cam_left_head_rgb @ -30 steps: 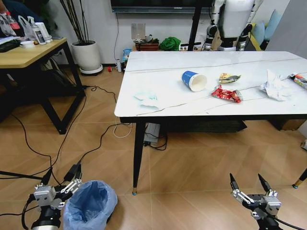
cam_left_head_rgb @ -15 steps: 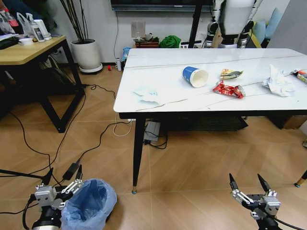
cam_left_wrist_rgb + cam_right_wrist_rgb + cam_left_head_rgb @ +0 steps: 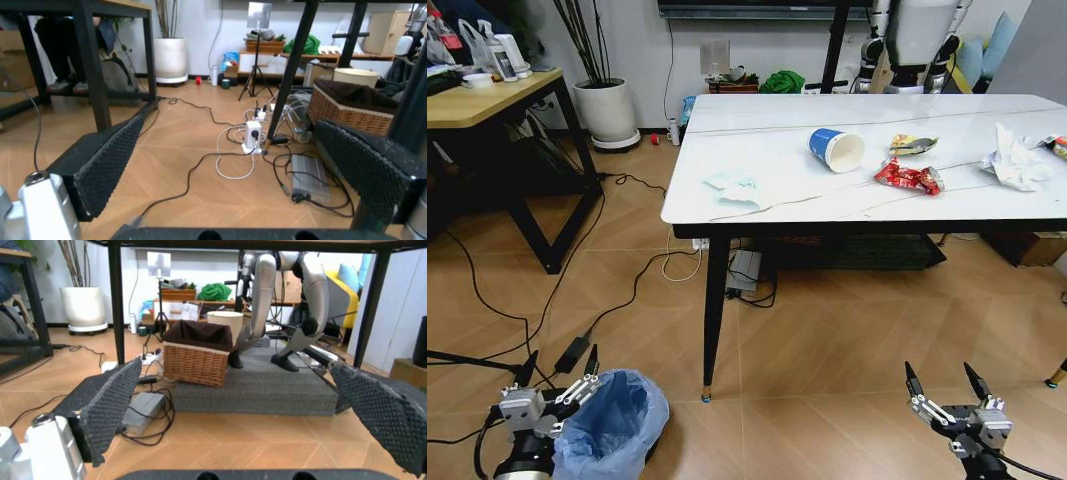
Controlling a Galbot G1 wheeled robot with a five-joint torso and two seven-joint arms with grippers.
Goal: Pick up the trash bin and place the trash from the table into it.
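**Bin Pickup: Left Arm Nearest**

The trash bin [image 3: 614,428] stands upright on the floor, its open mouth facing up, near the table [image 3: 757,205] leg. Our left gripper [image 3: 560,372] hangs low just beside the bin's rim, on the bin's left, fingers spread wide and empty. Our right gripper [image 3: 940,382] hangs low on the far side, well apart from the bin, also spread wide and empty. We judge the left arm to be the one for the grasp. The blue cup [image 3: 836,149], red wrapper [image 3: 908,177] and tissues [image 3: 1017,160] lie on the tabletop.
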